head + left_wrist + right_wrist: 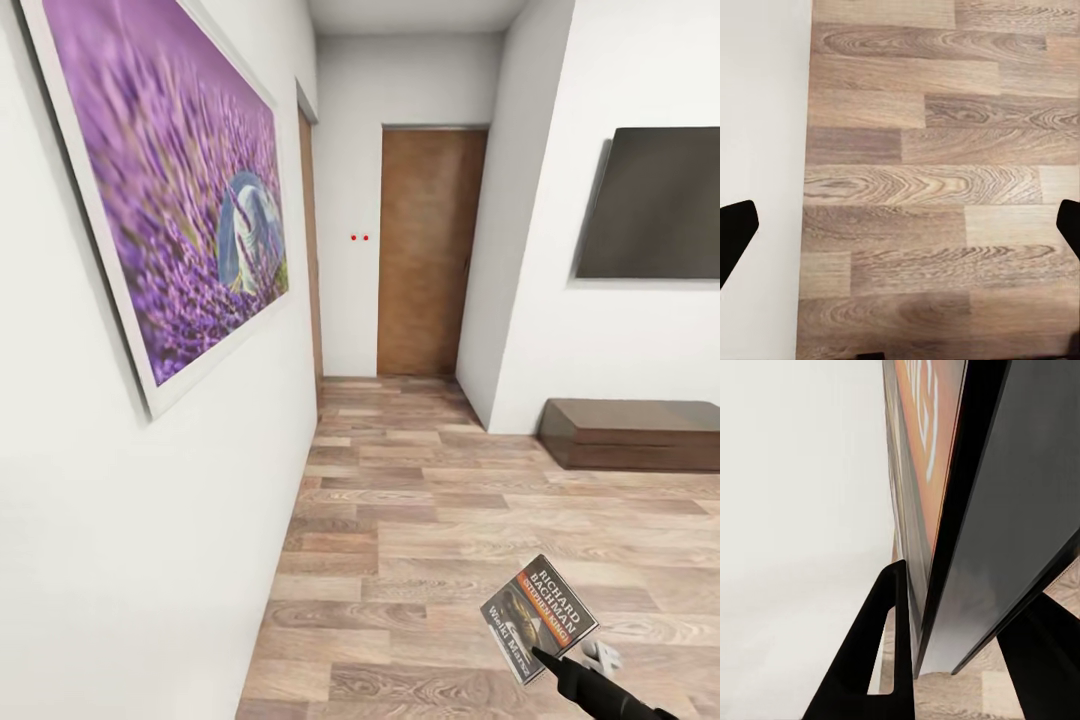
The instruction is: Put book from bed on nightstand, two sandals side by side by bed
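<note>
The book (538, 618), a dark paperback with an orange band and white "Richard Bachman" lettering, hangs tilted above the wood floor at the lower right of the head view. My right gripper (545, 660) is shut on its lower edge. In the right wrist view the book (937, 510) stands edge-on between the black fingers (881, 645). My left gripper (904, 225) is open, its fingers wide apart over bare floor planks beside a white wall. The bed, nightstands and sandals are out of view.
I face a corridor with a white wall (150, 560) close on the left carrying a large purple painting (170, 190). A wooden door (430, 250) closes the far end. A dark screen (655, 205) hangs at right above a long low dark brown cabinet (635, 433).
</note>
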Robot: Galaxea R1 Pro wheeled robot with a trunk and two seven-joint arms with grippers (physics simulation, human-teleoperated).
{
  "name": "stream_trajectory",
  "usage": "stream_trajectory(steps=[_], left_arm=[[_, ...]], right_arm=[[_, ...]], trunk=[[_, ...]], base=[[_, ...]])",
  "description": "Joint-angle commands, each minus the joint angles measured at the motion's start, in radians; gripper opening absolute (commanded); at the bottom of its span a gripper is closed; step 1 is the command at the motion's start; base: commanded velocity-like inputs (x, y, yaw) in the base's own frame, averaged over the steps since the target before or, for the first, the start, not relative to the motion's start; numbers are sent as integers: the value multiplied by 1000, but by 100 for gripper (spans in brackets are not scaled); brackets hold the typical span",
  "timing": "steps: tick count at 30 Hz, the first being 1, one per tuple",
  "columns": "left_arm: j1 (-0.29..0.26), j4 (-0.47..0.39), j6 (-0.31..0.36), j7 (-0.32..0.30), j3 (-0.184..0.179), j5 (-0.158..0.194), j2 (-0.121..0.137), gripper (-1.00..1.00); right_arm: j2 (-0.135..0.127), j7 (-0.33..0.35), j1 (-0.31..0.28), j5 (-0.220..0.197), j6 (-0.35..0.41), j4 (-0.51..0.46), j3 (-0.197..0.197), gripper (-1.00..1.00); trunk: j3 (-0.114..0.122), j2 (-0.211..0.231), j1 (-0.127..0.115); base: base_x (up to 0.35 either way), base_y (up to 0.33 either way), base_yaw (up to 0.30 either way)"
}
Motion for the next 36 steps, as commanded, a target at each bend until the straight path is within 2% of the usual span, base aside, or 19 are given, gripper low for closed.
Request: stream_trajectory(steps=[1,28,36], left_arm=[[-1,1,-3,-4,-8,10,0,100],[-1,1,-3,-4,-8,10,0,100],[-1,1,-3,-4,-8,9,0,100]], right_arm=[[0,3,-1,-7,-2,0,1,-100],[-2,3,-1,-7,-2,0,1,-100],[-2,3,0,-7,-2,0,1,-100]], trunk=[[-1,-1,1],[-1,-1,1],[-1,-1,1]], base=[[332,0,0],[331,0,-19],[104,0,-93]])
